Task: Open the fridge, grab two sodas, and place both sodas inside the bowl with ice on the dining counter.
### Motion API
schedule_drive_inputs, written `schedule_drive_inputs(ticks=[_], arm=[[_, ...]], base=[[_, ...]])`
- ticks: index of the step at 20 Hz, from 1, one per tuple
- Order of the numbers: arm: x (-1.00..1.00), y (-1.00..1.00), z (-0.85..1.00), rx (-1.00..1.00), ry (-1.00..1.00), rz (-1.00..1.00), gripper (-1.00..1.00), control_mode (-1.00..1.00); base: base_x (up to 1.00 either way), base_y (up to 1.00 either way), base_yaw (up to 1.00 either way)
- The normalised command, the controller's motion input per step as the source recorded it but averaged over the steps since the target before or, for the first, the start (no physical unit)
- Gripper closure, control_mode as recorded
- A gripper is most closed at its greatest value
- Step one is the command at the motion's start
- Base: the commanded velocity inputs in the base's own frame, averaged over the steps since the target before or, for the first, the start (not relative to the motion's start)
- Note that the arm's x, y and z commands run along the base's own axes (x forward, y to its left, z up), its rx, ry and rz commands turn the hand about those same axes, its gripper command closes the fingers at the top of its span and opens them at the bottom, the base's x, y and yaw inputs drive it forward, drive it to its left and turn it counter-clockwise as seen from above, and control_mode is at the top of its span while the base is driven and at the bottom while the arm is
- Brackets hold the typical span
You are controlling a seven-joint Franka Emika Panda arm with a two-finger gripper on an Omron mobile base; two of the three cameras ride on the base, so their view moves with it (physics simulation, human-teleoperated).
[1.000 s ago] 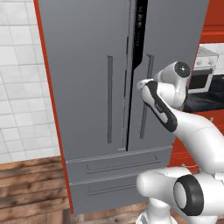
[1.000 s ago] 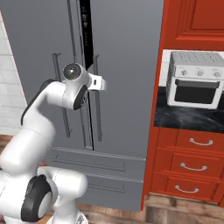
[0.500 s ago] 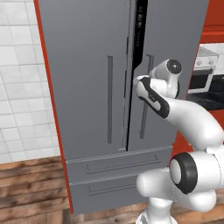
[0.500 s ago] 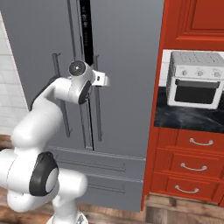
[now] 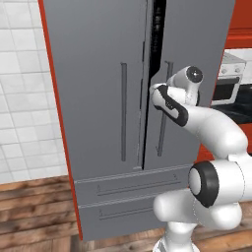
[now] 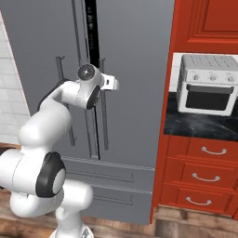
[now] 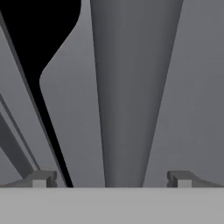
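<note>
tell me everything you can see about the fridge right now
The fridge is tall, grey and metallic-looking, with two upper doors, each with a long thin vertical bar handle, and two drawers below. A dark panel runs down the top of the seam between the doors. Both doors look shut. It stands between a white tiled wall and red cabinets. The open gripper straddles the right door's handle, not yet closed on it.

The fridge [image 5: 98, 74] looks like smooth matt grey metal beside glossy red cabinets [image 6: 204, 167].

Fridge [image 5: 108, 98] top beyond frame edge
</note>
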Motion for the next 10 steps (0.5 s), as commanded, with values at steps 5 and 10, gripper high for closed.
schedule_drive_inputs(ticks=[5, 10], arm=[[0.37, 0.00, -0.01, 0.00, 0.00, 0.00, 1.00, -1.00], [0.08, -0.05, 0.01, 0.00, 0.00, -0.01, 1.00, -1.00]], base=[[0.00, 0.00, 0.00], [0.00, 0.00, 0.00]])
